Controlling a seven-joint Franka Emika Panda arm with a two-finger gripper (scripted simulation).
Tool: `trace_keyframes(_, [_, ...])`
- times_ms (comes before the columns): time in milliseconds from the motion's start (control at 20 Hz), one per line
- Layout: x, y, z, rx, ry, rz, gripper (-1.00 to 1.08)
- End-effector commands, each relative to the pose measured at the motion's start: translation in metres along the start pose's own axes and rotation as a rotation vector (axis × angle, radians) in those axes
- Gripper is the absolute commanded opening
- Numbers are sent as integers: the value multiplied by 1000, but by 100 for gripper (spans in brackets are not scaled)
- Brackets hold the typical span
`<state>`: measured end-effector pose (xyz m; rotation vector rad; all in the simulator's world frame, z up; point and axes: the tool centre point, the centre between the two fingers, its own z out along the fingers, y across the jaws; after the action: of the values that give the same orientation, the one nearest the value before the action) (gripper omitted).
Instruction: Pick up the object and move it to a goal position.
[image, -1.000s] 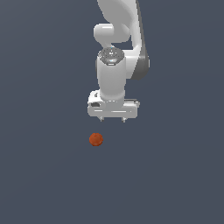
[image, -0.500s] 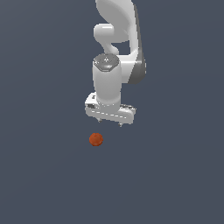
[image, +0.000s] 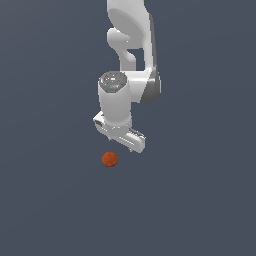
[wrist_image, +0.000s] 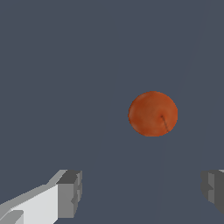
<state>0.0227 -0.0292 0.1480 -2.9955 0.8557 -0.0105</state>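
Observation:
The object, a small mottled orange-red ball (image: 109, 159), lies on the flat dark grey floor. The white arm's gripper (image: 121, 144) hangs just above it and a little toward the exterior view's right, with its hand turned at a slant. In the wrist view the ball (wrist_image: 153, 113) sits just right of the middle, clear of the two grey fingertips (wrist_image: 70, 194). The gripper (wrist_image: 142, 190) is open and nothing sits between its fingers.
Plain dark grey ground (image: 50, 200) stretches around the ball on every side. The white arm (image: 131, 40) rises from the gripper toward the upper edge of the exterior view.
The gripper has come down and shifted toward the exterior view's left, closer to the ball, and its hand has rotated to a slant. The ball has stayed put.

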Motion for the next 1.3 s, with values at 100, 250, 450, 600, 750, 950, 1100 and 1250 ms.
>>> trace_keyframes(100, [8,7,9,-3,-2,145,100])
trace_keyframes(250, [14,12,16,-6,-2,240,100])
trace_keyframes(450, [21,18,24,-10,-2,366,100])
trace_keyframes(600, [26,23,30,-13,0,460,100])
trace_keyframes(750, [31,28,36,-17,2,549,100])
trace_keyframes(950, [36,33,42,-20,5,645,100])
trace_keyframes(1100, [39,36,45,-22,7,700,100])
trace_keyframes(1250, [41,39,47,-24,9,741,100])
